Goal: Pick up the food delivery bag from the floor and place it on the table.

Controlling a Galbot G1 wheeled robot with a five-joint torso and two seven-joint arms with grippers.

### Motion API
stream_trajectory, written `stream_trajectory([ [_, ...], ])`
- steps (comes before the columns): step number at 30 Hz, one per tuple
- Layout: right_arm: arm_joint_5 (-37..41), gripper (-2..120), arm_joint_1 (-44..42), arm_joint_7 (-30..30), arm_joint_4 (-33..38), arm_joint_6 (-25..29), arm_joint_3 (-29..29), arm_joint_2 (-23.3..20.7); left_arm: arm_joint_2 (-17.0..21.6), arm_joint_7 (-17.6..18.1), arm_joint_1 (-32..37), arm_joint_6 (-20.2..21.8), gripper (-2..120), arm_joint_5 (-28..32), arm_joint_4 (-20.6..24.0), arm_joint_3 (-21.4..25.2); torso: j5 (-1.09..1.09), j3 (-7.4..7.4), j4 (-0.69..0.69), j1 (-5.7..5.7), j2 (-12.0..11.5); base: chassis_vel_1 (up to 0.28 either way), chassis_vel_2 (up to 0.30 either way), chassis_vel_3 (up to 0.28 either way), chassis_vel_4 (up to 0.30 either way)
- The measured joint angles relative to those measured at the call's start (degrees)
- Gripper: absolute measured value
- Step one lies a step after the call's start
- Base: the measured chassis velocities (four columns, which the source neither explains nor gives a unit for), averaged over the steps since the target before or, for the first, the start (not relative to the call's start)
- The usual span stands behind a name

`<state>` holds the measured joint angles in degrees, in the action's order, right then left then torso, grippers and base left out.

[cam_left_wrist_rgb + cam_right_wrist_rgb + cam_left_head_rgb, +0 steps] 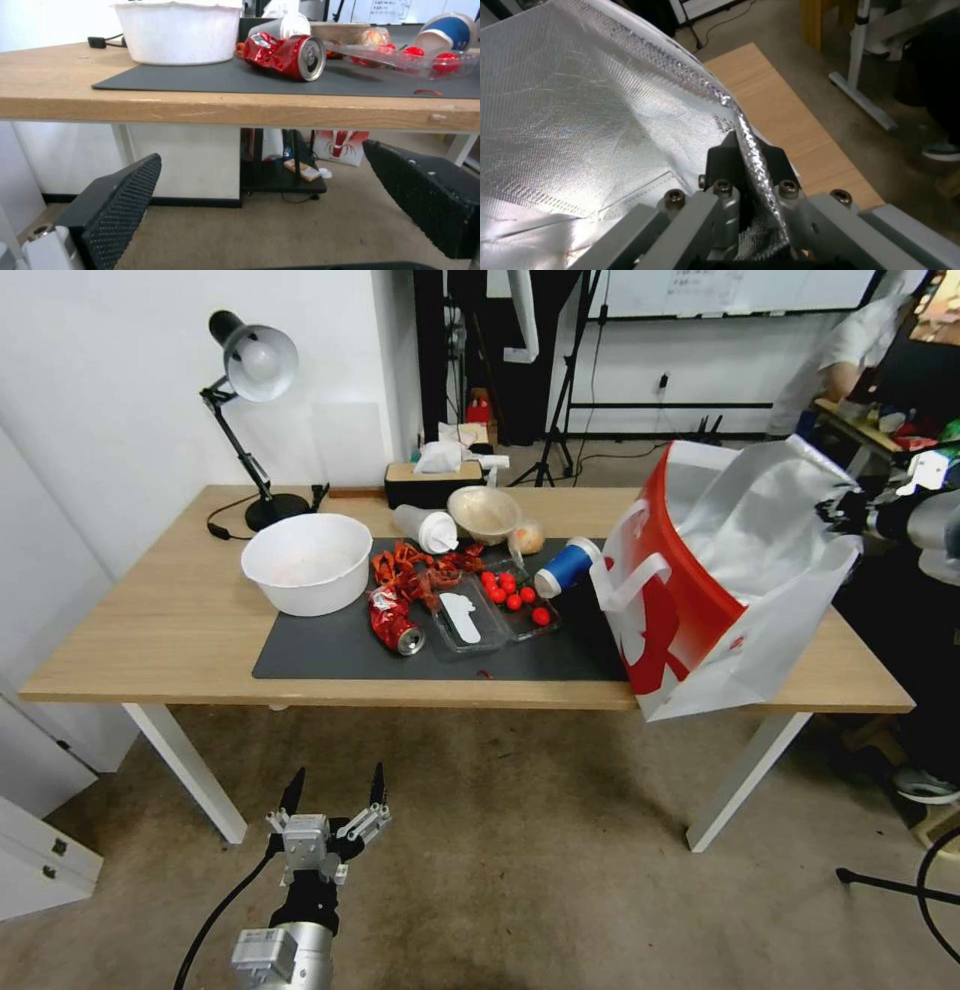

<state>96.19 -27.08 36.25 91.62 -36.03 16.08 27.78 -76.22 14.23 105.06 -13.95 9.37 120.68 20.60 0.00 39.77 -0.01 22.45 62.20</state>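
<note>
The food delivery bag (pixel 720 580), white with a red side panel and white strap handles, stands tilted on the right end of the light wood table (pixel 150 620), its lower corner past the front edge. My right gripper (pixel 840 510) is shut on the bag's top rim; the right wrist view shows its jaws (pixel 745 150) pinching the silver foil lining (pixel 580 112) above the table (pixel 780 112). My left gripper (pixel 335 795) hangs open and holding nothing, low over the beige floor (pixel 500 850) in front of the table. In the left wrist view the left gripper (pixel 262 152) sits just below the table edge (pixel 200 108).
On the dark mat lie a white bowl (pixel 307 562), a crushed red can (pixel 395 625), a clear tray of tomatoes (pixel 510 595) and a tipped blue cup (pixel 565 567) beside the bag. A desk lamp (pixel 250 370) stands at the back left. A small red-printed bag (pixel 340 146) sits on the floor behind the table.
</note>
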Motion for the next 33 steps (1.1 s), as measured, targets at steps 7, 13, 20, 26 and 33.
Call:
stream_trajectory([
  [7,-2.6,0,1.1,-0.3,-0.9,0.6,-1.4,0.7,0.0,0.0,0.1,-0.1,100,0.0,0.1,0.1,-0.01,0.00,0.00,-0.01,0.0,0.000,0.000,0.000,0.000],
  [13,-3.2,0,1.7,0.3,-1.4,0.6,-2.7,2.0,0.0,0.3,0.4,-0.3,100,0.0,0.3,0.3,0.00,0.00,0.01,-0.01,0.0,0.000,0.000,0.000,0.000],
  [20,-3.5,0,2.4,0.7,-2.6,0.5,-3.3,2.8,-0.1,0.4,0.5,-0.5,100,0.0,0.3,0.4,-0.01,0.00,0.00,0.00,0.0,0.000,0.000,0.000,0.000],
  [26,-3.4,0,2.9,0.4,-3.6,0.4,-3.3,2.6,-0.2,0.5,0.5,-0.5,100,-0.1,0.3,0.4,0.00,0.00,0.01,0.00,0.0,0.000,0.000,0.000,0.000],
  [33,-3.6,0,4.3,0.3,-4.9,0.4,-3.6,2.9,-0.2,0.5,0.6,-0.5,100,-0.2,0.5,0.4,0.00,0.00,0.02,0.00,0.0,0.000,0.000,0.000,0.000],
])
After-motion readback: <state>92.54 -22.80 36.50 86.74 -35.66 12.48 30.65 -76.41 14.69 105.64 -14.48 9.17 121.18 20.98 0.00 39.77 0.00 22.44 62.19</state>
